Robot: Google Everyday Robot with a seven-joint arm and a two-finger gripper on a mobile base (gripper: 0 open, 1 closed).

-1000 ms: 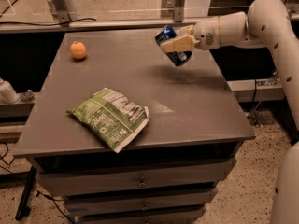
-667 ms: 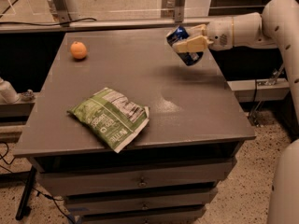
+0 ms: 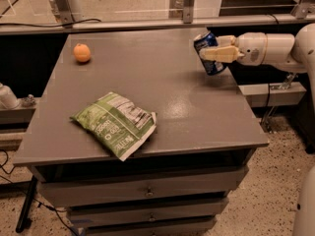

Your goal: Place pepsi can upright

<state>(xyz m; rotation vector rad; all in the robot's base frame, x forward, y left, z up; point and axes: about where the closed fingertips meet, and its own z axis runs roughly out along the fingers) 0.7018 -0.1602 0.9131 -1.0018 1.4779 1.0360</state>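
The pepsi can (image 3: 208, 54), dark blue with a silver top, is held tilted at the right rear of the grey table (image 3: 147, 82). Its base is at or just above the tabletop. My gripper (image 3: 212, 47) reaches in from the right on a white arm and is shut on the can, with cream fingers (image 3: 221, 53) across its side.
An orange fruit (image 3: 82, 52) sits at the table's rear left. A green chip bag (image 3: 116, 124) lies flat near the front left. Drawers are below the tabletop. A metal rail and posts run behind the table. The table's right edge is just beyond the can.
The gripper has carried the can toward the right rear of the table, still tilted. The bag and the orange have not moved.
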